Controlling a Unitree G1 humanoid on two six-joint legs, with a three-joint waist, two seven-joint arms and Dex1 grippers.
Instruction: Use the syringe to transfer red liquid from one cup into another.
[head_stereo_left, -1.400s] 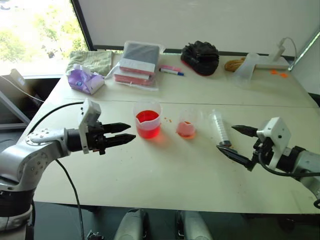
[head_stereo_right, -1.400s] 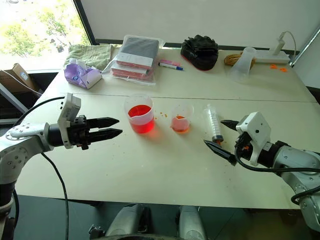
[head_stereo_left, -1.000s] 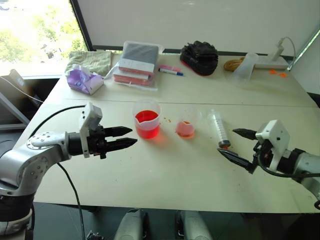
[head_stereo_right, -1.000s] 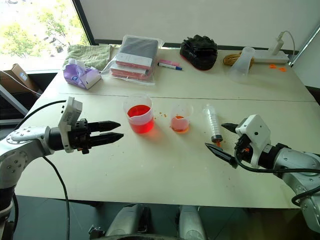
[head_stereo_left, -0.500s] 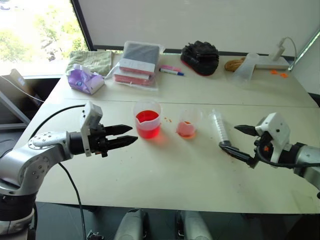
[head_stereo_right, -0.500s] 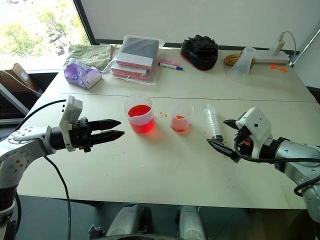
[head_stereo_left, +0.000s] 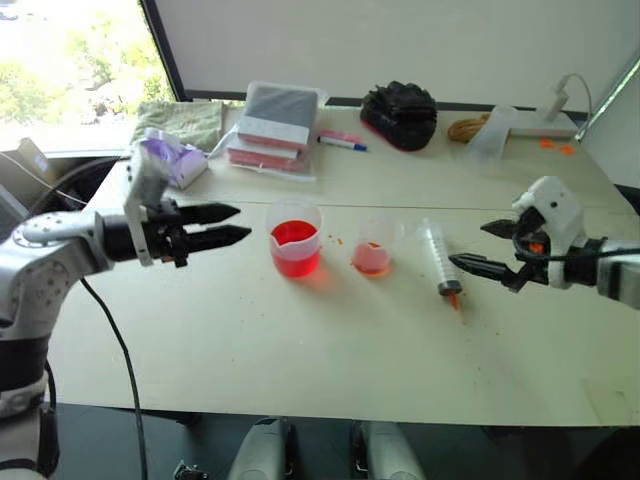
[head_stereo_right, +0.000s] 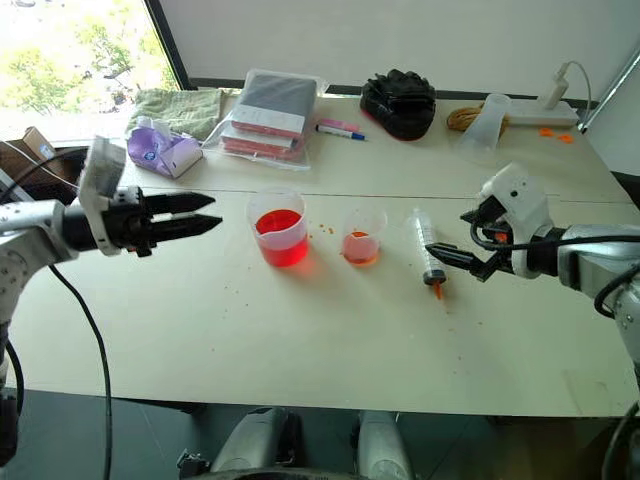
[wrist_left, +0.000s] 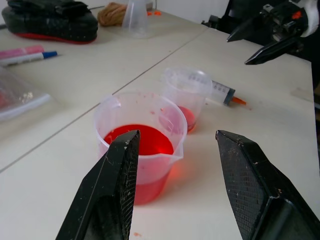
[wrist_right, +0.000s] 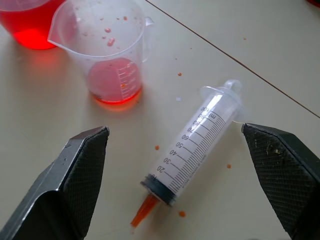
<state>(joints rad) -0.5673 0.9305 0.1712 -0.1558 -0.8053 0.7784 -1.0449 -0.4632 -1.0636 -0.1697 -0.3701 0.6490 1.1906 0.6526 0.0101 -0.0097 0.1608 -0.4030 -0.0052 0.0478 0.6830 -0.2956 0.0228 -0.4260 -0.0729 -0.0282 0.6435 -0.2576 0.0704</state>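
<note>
Left eye view: at left we see the left gripper (head_stereo_left: 232, 224), black tapered fingers spread, empty. Center holds the clear beaker (head_stereo_left: 295, 238) of red liquid (head_stereo_left: 294, 235), then the smaller pinkish cup (head_stereo_left: 372, 246). Right of it lies the graduated transparent syringe (head_stereo_left: 440, 258), beside the wide-open right gripper (head_stereo_left: 487, 246).

Cream worktop (head_stereo_left: 330, 350) with a seam across the middle. White wall (head_stereo_left: 400, 45) along the top. Bright window (head_stereo_left: 70, 70) upper left, greenery outside, dark frame (head_stereo_left: 160, 45). Dark floor (head_stereo_left: 480, 450) along the bottom.
</note>
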